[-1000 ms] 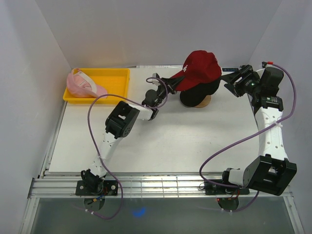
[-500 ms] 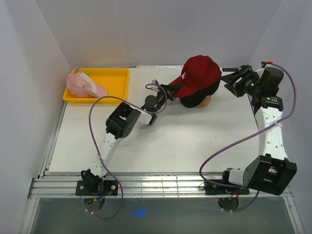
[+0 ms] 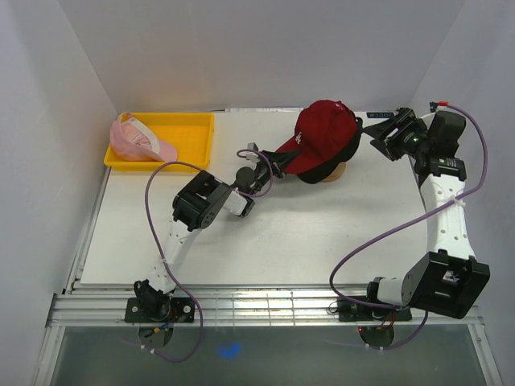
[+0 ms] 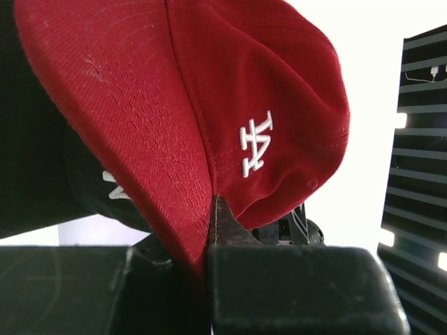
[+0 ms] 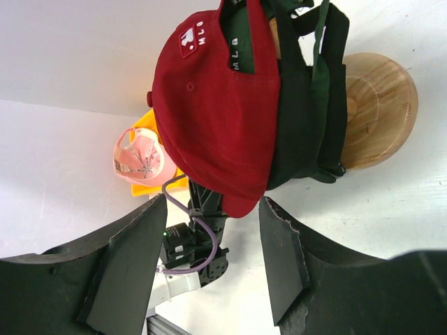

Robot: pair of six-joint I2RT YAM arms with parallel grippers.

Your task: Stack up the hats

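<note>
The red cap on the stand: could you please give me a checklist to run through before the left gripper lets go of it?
1. Left gripper pinched on the brim of the red cap: ok.
2. Red cap's crown over the dark caps on the wooden stand: ok.
3. Red cap seated squarely rather than skewed on the stack: cannot tell; it looks offset to one side in the right wrist view.
4. Right gripper open, holding nothing, to the right of the stack: ok.
5. Pink cap lying in the yellow tray, within sight for the next pick: ok.
</note>
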